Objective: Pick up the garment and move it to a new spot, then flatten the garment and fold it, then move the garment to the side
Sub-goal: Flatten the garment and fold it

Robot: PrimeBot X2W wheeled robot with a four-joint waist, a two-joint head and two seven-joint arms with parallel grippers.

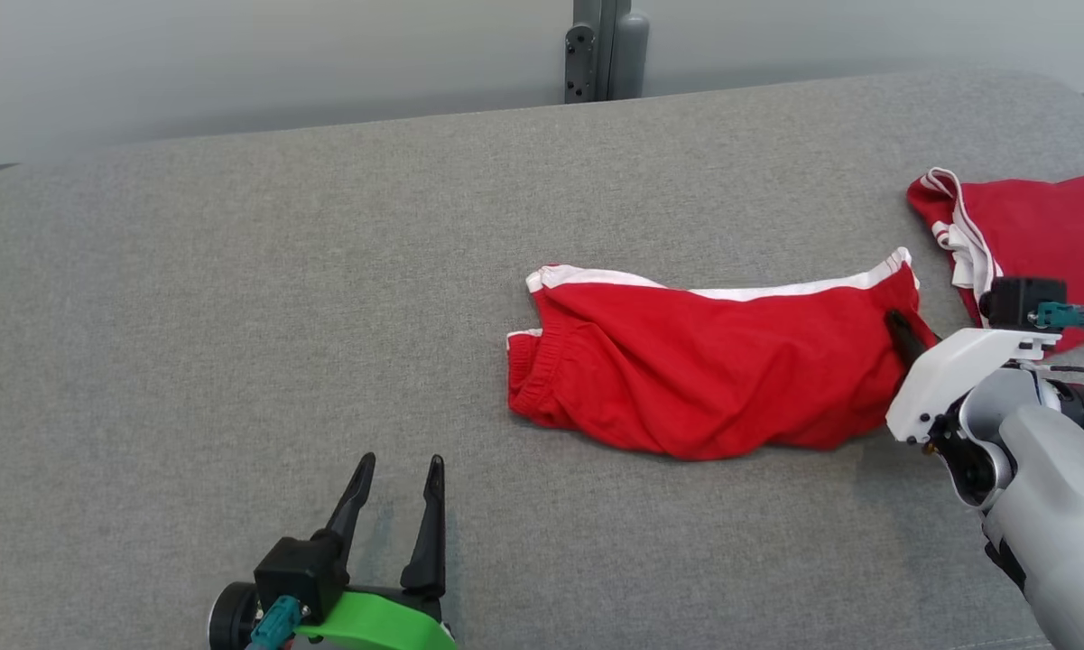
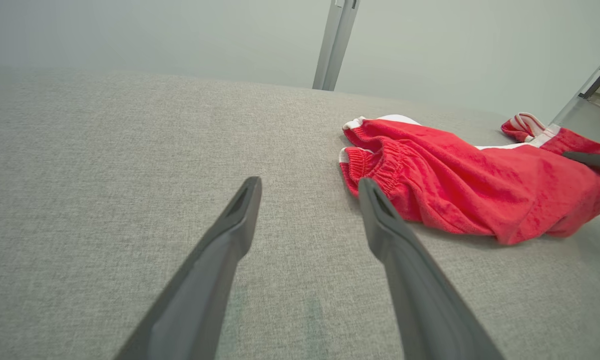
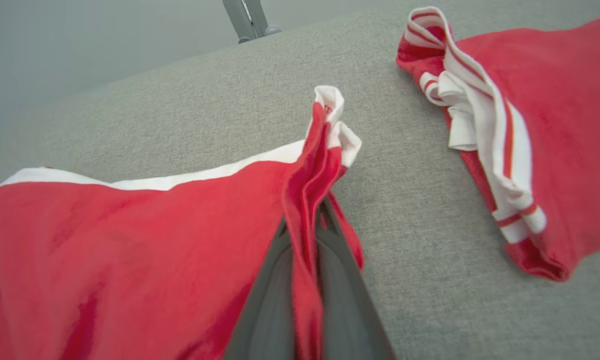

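Note:
The garment (image 1: 713, 366) is a pair of red shorts with white trim, lying crumpled at the middle right of the grey surface (image 1: 235, 289). My right gripper (image 1: 903, 329) is shut on its right hem, and in the right wrist view the red cloth (image 3: 309, 200) is pinched between the two dark fingers (image 3: 270, 295). The garment (image 2: 459, 185) also lies to the right in the left wrist view. My left gripper (image 1: 397, 469) stands open at the lower left, well apart from the garment, with nothing between its fingers (image 2: 230, 235).
A second red garment with white stripes (image 1: 1020, 235) lies at the far right edge, close behind my right wrist; its striped edge (image 3: 484, 130) faces the held hem. A grey post (image 1: 606, 50) rises behind the surface's far edge.

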